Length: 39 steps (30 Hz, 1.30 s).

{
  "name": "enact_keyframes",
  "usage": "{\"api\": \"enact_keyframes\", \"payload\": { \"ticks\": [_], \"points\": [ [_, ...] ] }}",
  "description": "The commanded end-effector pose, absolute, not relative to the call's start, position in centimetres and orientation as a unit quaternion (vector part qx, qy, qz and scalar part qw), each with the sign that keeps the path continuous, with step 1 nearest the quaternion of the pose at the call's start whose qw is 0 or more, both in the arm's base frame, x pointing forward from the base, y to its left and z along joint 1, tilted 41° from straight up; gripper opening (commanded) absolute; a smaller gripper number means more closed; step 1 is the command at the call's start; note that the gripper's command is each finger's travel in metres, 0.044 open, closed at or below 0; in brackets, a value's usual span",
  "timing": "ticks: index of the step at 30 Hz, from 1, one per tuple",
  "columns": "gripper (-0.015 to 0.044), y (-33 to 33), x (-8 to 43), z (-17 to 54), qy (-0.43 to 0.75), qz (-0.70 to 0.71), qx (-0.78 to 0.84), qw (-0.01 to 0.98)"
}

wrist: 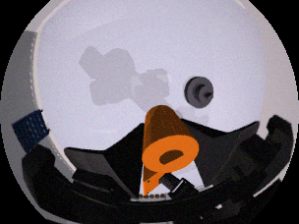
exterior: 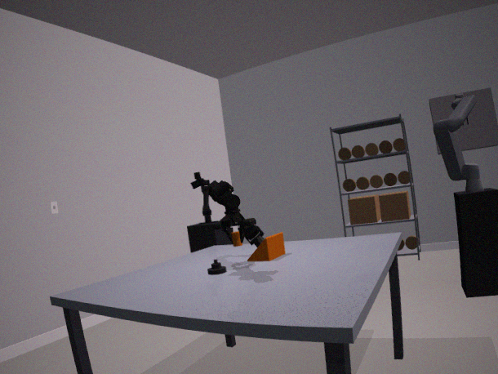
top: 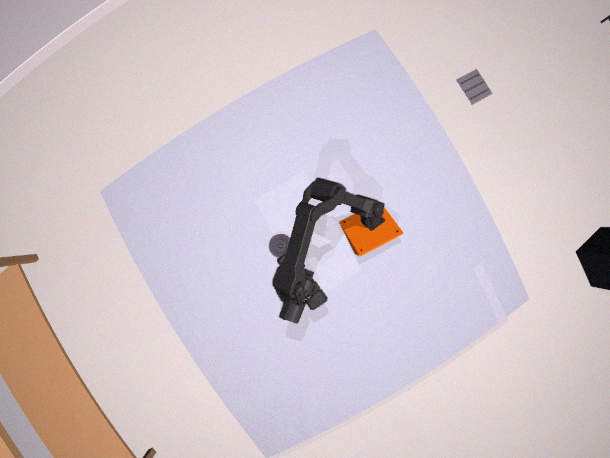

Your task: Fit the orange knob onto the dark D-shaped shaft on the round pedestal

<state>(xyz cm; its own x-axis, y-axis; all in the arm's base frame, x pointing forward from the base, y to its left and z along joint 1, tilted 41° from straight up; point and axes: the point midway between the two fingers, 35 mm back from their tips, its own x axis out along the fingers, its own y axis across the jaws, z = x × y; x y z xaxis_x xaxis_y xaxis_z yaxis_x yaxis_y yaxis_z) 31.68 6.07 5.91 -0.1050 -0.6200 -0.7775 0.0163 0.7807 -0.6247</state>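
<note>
orange cylindrical knob [exterior: 237, 238] [wrist: 161, 128] is pinched in the black parallel-jaw gripper [exterior: 233, 234] [wrist: 161, 124], held above the bench. round dark stepped pedestal with shaft [exterior: 216, 268] [wrist: 199, 91] [top: 279, 245] sits inboard of the bench's edges, knob well apart. risk: flat misaligned, knob jams on the shaft top; pushing harder could tilt it in the grip. pale lavender bench top [top: 210, 240] [exterior: 306, 302] [wrist: 64, 64], orange wedge block [top: 377, 240] [exterior: 275, 248] near the arm. grey-walled room, metal shelf rack [exterior: 338, 180] behind.
</note>
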Motion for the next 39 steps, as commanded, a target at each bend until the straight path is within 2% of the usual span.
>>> {"api": "enact_keyframes", "payload": {
  "ticks": [1, 39],
  "points": [
    [0.0000, 5.1, 32.0, 6.7, 0.695, -0.250, -0.215, 0.639],
    [0.0000, -5.2, 32.4, 11.1, 0.692, -0.264, -0.223, 0.634]
  ]
}}
